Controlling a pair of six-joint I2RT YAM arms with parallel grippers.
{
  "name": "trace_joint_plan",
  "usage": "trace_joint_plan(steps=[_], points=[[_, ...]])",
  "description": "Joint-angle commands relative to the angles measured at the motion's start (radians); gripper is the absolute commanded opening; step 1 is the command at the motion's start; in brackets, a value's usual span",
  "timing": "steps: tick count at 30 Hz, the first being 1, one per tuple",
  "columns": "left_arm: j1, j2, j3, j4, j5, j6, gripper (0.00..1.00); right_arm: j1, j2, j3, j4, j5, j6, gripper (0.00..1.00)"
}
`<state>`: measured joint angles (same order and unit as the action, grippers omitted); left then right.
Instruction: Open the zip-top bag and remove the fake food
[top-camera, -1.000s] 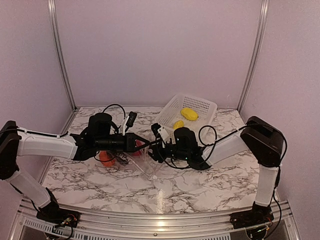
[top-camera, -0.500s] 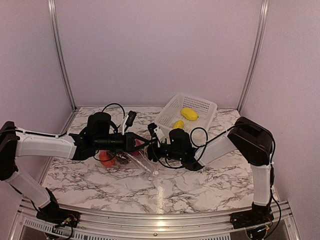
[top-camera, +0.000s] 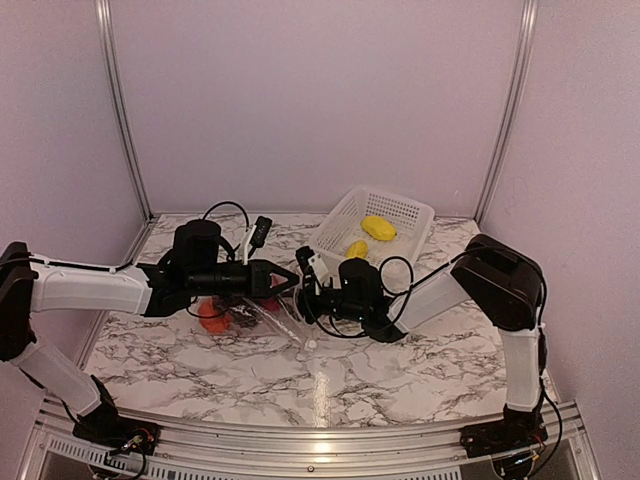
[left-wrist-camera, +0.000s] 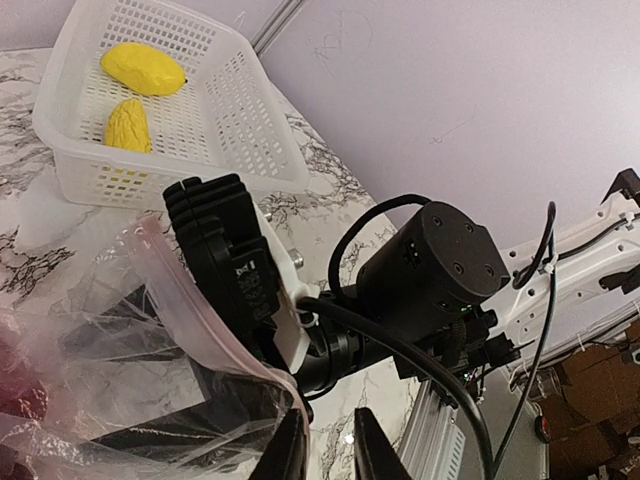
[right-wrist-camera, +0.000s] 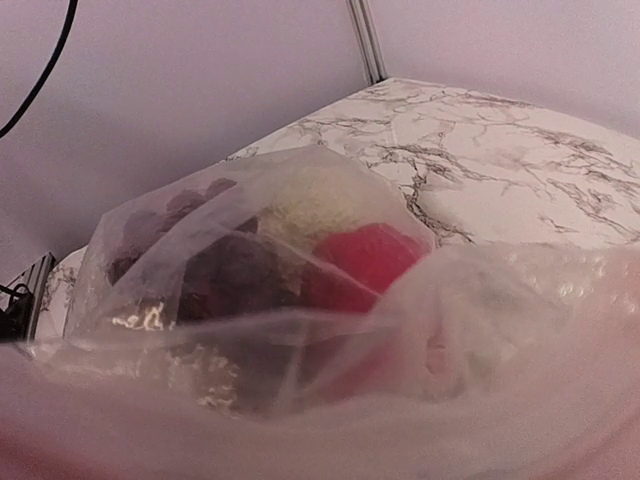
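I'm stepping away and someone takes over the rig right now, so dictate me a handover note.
Left gripper: nearly shut at the bag mouth; grip on the film unclear.
Right gripper: at the bag's zip edge; jaws hidden.
Bag: on the table between the arms, holding the red piece, grapes and white piece.
Done: two yellow fruits lie in the basket.
Left: empty the bag. Orange piece: in or out of the bag unclear.

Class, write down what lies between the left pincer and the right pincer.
The zip-top bag: its zip edge fills the gap between left pincer and right pincer, shown in the top external and left wrist views.
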<state>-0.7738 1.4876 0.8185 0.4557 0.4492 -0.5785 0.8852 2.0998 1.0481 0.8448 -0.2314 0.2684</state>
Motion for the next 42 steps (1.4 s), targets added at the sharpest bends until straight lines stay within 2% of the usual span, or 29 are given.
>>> trace_joint_plan(steps=[1,3,8,14,15,17,18,25,31,36,42], points=[[0.024,-0.038,0.024,-0.019,0.026,-0.007,0.24,-0.01,0.035,0.026,0.028,-0.024,0.021,0.56],[0.052,-0.058,0.015,-0.022,0.024,-0.021,0.39,-0.012,0.037,0.024,0.03,-0.029,0.021,0.56],[0.164,-0.149,-0.02,-0.086,-0.049,-0.038,0.63,-0.021,0.028,0.007,0.042,-0.03,0.016,0.63],[0.244,-0.214,-0.044,-0.189,-0.126,-0.017,0.72,-0.026,0.021,0.001,0.057,-0.05,0.014,0.64],[0.245,-0.222,-0.039,-0.205,-0.136,-0.017,0.77,-0.028,0.018,0.001,0.056,-0.055,0.014,0.65],[0.245,-0.242,-0.033,-0.223,-0.152,-0.025,0.95,-0.027,0.011,-0.004,0.052,-0.061,0.008,0.65],[0.245,-0.253,-0.034,-0.227,-0.157,-0.032,0.98,-0.026,0.007,-0.007,0.05,-0.063,0.006,0.65],[0.245,-0.307,0.035,-0.314,-0.168,-0.123,0.99,-0.026,-0.016,-0.007,0.007,-0.089,-0.024,0.66],[0.246,-0.304,0.143,-0.379,-0.1,-0.199,0.99,-0.026,-0.015,0.046,-0.077,-0.08,-0.06,0.67],[0.253,-0.289,0.244,-0.44,-0.071,-0.192,0.99,-0.029,-0.026,0.095,-0.176,-0.056,-0.109,0.68],[0.31,-0.288,0.244,-0.349,0.081,-0.271,0.99,-0.042,-0.054,0.102,-0.21,-0.042,-0.125,0.68]])
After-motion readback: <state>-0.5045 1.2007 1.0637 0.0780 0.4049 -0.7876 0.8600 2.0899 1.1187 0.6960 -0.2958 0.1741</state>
